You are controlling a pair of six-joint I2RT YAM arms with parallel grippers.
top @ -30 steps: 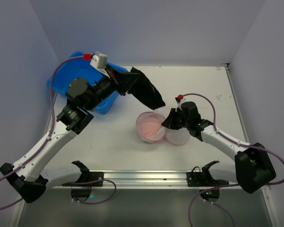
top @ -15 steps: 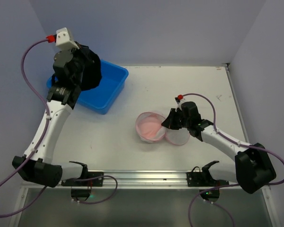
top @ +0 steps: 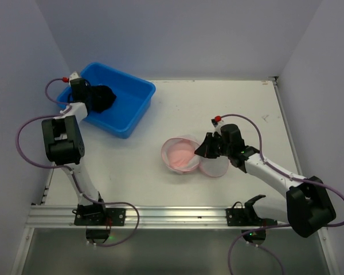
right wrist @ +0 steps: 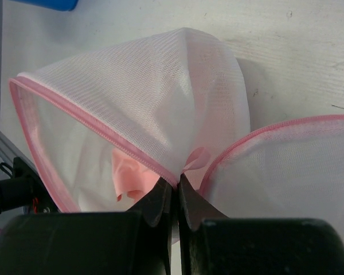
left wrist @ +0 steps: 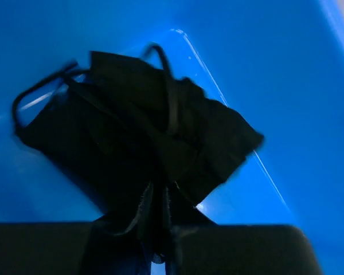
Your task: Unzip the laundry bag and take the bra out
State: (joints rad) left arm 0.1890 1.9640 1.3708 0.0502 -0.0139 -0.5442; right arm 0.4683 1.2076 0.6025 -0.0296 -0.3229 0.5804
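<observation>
The laundry bag [top: 183, 156] lies open at the table's middle, its two mesh domes side by side. My right gripper [top: 202, 150] is shut on its pink rim [right wrist: 112, 137] where the two halves meet [right wrist: 175, 184]. The pale pink bra [right wrist: 132, 172] shows inside the left dome, partly hidden by the mesh. My left gripper [top: 93, 97] is down inside the blue tub [top: 132, 106], shut on a black garment with thin straps [left wrist: 143, 137]. Its fingertips [left wrist: 159, 238] are buried in the black fabric.
The blue tub stands at the table's far left, against the left wall. Purple cables loop around both arms. A metal rail [top: 172, 215] runs along the near edge. The right dome of the bag [right wrist: 286, 172] is partly raised off the table.
My left arm swung from above the table's middle to the far left and lowered the black garment into the blue tub. My right gripper kept its hold; the bag shifted slightly left.
</observation>
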